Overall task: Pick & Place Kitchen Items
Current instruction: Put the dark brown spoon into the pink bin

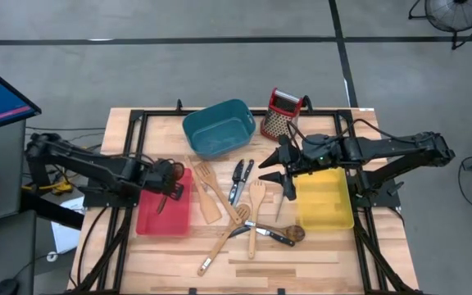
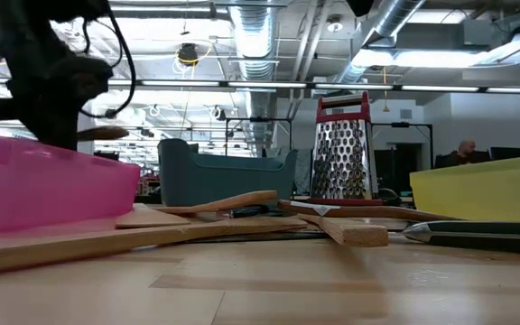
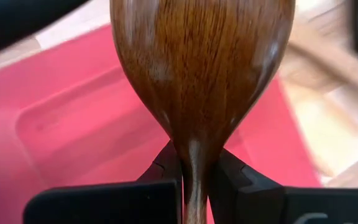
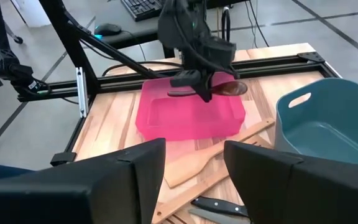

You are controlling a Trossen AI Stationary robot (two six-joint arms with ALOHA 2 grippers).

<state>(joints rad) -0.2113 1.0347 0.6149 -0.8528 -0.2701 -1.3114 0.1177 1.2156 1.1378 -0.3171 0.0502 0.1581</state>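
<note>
Three bins are sitting on the bench [image 1: 318, 262]: one red bin [image 1: 164, 215] at the lower left of the high view, one teal bin [image 1: 218, 127] at the top middle, and one yellow bin [image 1: 324, 199] at the right. One metal grater [image 1: 282, 114] with a red top is standing just right of the teal bin.

Between the red and yellow bins, a pile of utensils [image 1: 240, 209] is lying on the bench. I am counting about four pale wooden ones and about three black-handled knives [image 1: 238, 181], but they are crossing each other, so the count is not sure.

The left arm is reaching in from the left, and the left gripper [image 1: 169, 182] is hanging over the red bin. Its jaws are clamped on one dark wooden spoon [image 3: 201, 81]. The spoon is brown, shiny and smooth, with a wide bowl.

The right arm is stretching in from the right. The right gripper [image 1: 283, 172] is hanging beside the yellow bin, near the pile. Its jaws are standing apart and holding nothing.
</note>
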